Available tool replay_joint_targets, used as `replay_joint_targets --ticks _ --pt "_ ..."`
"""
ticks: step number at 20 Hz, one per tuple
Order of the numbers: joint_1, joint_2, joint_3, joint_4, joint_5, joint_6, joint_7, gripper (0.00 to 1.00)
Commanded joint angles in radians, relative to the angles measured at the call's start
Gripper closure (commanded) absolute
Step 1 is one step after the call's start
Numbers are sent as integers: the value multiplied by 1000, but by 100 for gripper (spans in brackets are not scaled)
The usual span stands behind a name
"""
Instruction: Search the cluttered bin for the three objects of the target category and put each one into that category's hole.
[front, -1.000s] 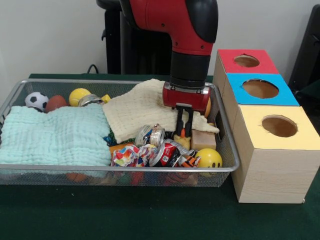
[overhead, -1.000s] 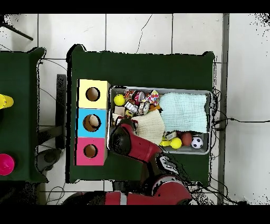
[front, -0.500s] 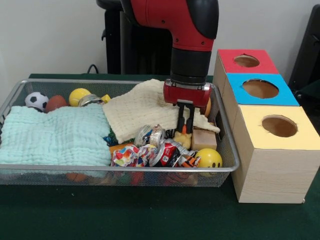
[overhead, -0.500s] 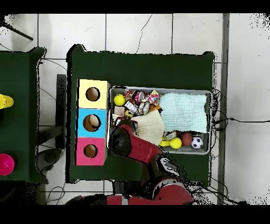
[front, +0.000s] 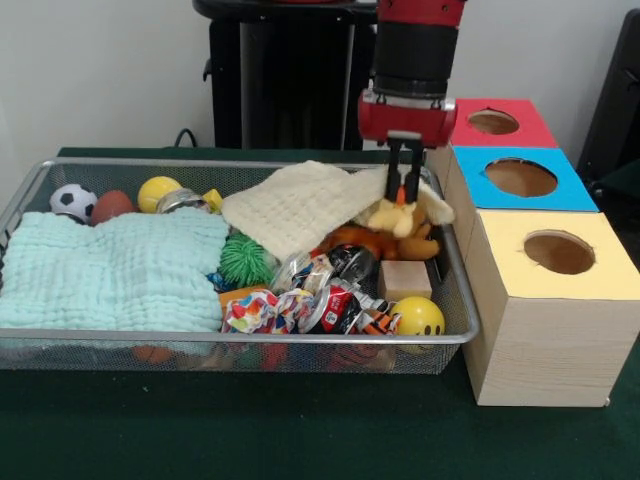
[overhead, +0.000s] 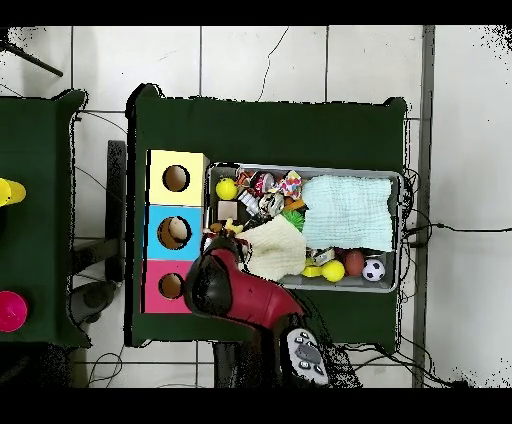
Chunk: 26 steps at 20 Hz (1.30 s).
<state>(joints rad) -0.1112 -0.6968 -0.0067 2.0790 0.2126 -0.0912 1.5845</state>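
Note:
My gripper (front: 404, 188) is shut on a small yellow plush duck (front: 393, 216) with an orange beak. It holds the duck just above the right end of the silver wire-mesh bin (front: 240, 338), beside the blue-topped box (front: 470, 192). A corner of the cream cloth (front: 300, 205) is raised against the duck. An orange-brown plush (front: 362, 241) lies uncovered below it; I cannot tell which animal it is. In the overhead view the arm (overhead: 222, 287) hides the gripper and part of the duck. The bin's rim (overhead: 399, 178) shows there.
Three boxes with round holes stand right of the bin: red top (front: 450, 127), blue top, yellow top (front: 500, 272). The bin holds a mint cloth (front: 110, 270), a green spiky ball (front: 246, 260), a wooden block (front: 405, 279), a yellow smiley ball (front: 418, 316), wrappers and several balls at the far left.
My gripper rose out of the clutter with the duck in it and moved slightly toward the boxes. The cream cloth's corner lifted, uncovering the green ball and the orange-brown plush.

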Motion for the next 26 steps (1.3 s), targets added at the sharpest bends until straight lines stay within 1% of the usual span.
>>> replay_joint_targets --ticks 1,2,5,9,17,24,26 --pt "-7 -167 28 76 15 199 195 100" --pt "2 -176 15 71 14 211 191 100" --pt "-3 -211 19 77 14 246 190 100" --pt "-4 -233 22 85 11 265 188 100" --pt "-26 -246 52 100 3 245 179 100" --pt "-88 -210 110 121 -36 158 166 100" --pt "-101 -173 107 112 -68 104 156 100"
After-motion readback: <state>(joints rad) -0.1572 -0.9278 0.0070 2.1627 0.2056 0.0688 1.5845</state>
